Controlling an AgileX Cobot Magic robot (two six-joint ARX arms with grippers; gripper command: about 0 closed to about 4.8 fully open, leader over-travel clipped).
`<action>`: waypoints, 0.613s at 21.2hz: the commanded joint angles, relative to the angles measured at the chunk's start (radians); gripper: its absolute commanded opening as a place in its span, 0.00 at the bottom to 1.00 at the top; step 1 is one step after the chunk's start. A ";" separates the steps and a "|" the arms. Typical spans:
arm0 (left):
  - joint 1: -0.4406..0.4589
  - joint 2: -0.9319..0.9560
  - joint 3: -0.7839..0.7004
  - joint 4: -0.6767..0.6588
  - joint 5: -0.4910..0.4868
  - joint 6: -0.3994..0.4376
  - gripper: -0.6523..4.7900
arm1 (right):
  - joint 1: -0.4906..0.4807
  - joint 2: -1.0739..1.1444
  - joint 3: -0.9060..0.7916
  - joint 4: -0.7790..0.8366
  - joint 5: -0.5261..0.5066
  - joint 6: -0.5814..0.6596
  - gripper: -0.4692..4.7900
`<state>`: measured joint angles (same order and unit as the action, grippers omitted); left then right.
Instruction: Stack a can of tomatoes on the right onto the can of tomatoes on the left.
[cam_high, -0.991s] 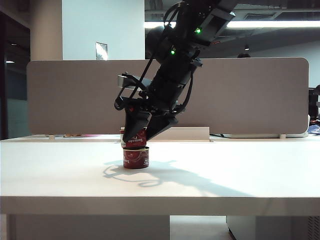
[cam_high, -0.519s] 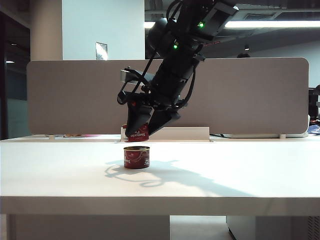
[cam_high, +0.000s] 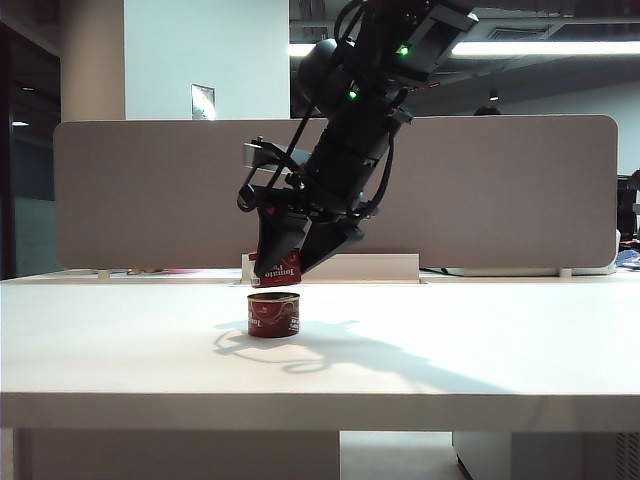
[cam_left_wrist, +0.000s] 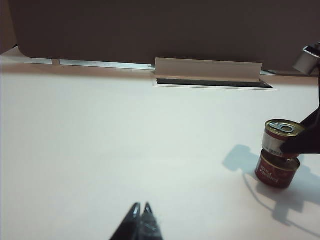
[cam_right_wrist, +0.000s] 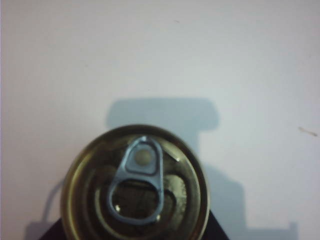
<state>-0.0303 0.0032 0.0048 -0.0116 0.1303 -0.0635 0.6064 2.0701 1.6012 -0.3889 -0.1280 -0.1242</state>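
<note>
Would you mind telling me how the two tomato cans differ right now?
The upper can hangs in the air, clamped in the right gripper; the lower can stands on the table, with a gap between them. The upper can is tilted and its label reads the right way up; the lower can stands level, its label upside down. Both are short red tomato cans.

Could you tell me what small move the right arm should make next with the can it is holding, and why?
Probably lower it straight down, slowly. The right gripper holds the upper can slightly tilted, with a visible gap above the lower can on the table, roughly over it. Levelling the can while descending should seat it. The left gripper rests shut, well clear.
</note>
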 joint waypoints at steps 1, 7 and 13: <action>0.001 0.001 0.005 0.013 0.004 0.004 0.11 | 0.000 -0.005 -0.009 0.034 -0.004 0.009 0.13; 0.001 0.001 0.005 0.013 0.004 0.004 0.11 | 0.000 -0.003 -0.011 0.034 -0.004 0.019 0.13; 0.001 0.001 0.005 0.013 0.004 0.004 0.11 | 0.002 -0.003 -0.019 0.030 -0.004 0.019 0.13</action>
<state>-0.0303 0.0029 0.0048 -0.0116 0.1303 -0.0635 0.6064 2.0743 1.5852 -0.3714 -0.1307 -0.1089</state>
